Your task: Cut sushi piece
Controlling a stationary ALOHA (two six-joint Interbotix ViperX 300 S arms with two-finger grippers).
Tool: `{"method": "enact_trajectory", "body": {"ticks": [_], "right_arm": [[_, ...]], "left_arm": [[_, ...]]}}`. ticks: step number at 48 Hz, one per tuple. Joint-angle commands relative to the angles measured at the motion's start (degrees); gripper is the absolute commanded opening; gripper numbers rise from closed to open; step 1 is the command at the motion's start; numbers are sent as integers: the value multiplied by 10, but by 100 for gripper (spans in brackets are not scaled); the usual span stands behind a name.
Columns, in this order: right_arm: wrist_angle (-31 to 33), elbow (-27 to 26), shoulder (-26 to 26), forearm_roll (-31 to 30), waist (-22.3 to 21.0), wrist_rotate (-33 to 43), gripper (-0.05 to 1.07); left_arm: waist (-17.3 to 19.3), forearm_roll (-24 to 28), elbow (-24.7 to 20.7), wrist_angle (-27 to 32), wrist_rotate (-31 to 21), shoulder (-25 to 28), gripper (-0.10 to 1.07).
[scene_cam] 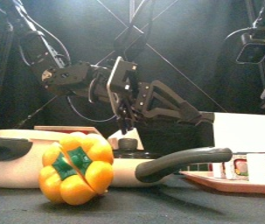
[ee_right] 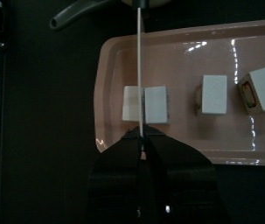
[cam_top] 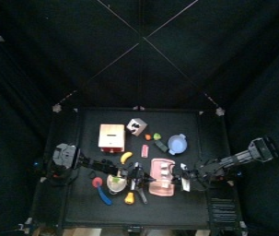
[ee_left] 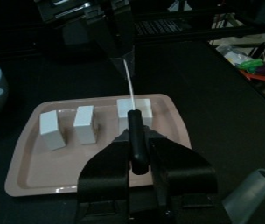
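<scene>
Right wrist view shows knife point(ee_right: 137, 61) splitting sushi piece point(ee_right: 145, 105).

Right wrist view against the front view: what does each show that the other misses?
Only the right wrist view shows the knife blade crossing a white sushi piece on the pink tray, and two more pieces beside it. Only the front view shows the yellow pepper and the pot behind it. Both show the tray, seen only edge-on from the front.
</scene>
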Motion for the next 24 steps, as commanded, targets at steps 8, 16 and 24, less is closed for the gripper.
{"method": "enact_trajectory", "body": {"ticks": [8, 16, 24], "right_arm": [[-14, -18, 10, 5, -4, 0, 43], [-18, -18, 27, 11, -4, 1, 43], [-29, -20, 61, 17, -4, 1, 43]], "left_arm": [[6, -1, -19, -3, 2, -1, 43], [6, -2, -18, -2, 1, 5, 43], [6, -2, -18, -1, 0, 11, 43]]}}
